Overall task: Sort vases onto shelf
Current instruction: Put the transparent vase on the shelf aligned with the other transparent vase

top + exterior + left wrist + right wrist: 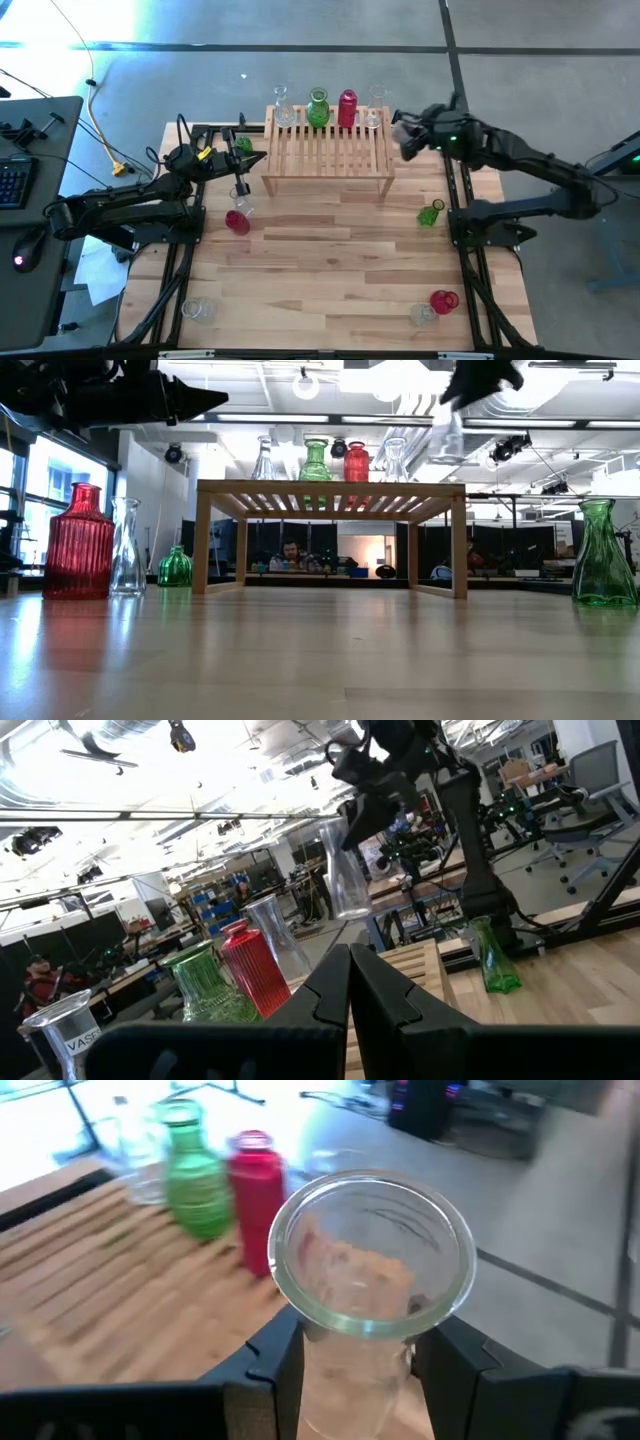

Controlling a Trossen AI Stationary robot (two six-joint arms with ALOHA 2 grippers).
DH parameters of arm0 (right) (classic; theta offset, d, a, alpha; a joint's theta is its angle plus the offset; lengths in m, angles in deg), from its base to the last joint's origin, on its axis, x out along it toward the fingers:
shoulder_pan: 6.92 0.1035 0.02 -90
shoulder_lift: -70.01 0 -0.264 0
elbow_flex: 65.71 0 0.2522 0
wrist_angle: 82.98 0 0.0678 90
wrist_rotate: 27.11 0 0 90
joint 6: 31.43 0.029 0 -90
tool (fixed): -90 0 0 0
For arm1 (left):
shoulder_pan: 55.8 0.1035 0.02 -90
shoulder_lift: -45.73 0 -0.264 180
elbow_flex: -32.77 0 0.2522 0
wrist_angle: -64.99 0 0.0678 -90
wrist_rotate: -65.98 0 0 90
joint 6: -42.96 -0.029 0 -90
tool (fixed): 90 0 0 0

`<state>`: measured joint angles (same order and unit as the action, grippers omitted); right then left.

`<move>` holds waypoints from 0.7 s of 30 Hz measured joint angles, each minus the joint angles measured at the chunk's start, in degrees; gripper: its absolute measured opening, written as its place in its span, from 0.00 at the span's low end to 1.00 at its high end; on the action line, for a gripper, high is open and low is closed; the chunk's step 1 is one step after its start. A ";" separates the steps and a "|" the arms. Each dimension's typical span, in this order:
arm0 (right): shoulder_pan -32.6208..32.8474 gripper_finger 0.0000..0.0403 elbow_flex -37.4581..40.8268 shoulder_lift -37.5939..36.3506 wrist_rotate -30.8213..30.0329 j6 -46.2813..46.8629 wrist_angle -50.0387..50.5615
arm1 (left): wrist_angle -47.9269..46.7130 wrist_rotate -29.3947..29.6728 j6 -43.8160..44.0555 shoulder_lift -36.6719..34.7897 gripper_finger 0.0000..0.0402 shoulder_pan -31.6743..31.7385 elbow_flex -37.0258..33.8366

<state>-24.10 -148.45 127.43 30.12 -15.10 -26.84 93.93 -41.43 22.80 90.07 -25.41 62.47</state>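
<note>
The light-wood shelf (328,152) stands at the table's far middle. On its far edge stand a clear vase (283,110), a green one (318,108), a red one (347,108) and another clear one (376,112). My right gripper (408,135) is shut on a clear vase (372,1250), high up just off the shelf's right end, also in the low view (447,430). My left gripper (255,160) is shut and holds nothing, raised by the shelf's left end. My right gripper pinches the clear vase by its neck (350,1365), just under the flared rim, one finger (278,1365) on each side. The fingers come slanting down from the table's right. The vase hangs nearly upright below them (345,870), lifted clear of shelf and table.
Loose vases stand on the table. A red one (237,221), a clear one (242,195) and a green one (243,145) are near the left arm. A green one (431,213) is at the right. A red one (444,300) and clear ones (424,315) (197,310) are near the front edge.
</note>
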 joint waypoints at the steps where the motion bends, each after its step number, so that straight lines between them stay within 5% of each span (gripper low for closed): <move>1: 1.08 0.31 -0.52 1.44 0.18 -0.28 -0.76 | 0.00 0.00 0.00 0.00 0.00 0.00 0.01; 10: 1.61 0.32 -2.93 12.42 2.26 -0.20 -3.22 | -1.34 0.00 0.04 0.00 0.00 0.00 0.02; 21: -2.90 0.33 -2.96 15.11 2.88 2.04 -4.32 | -1.38 0.00 0.55 0.00 0.00 -0.09 0.02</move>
<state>-27.00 -151.41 142.54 33.00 -13.06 -31.15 92.55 -41.43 23.35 90.07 -25.49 62.49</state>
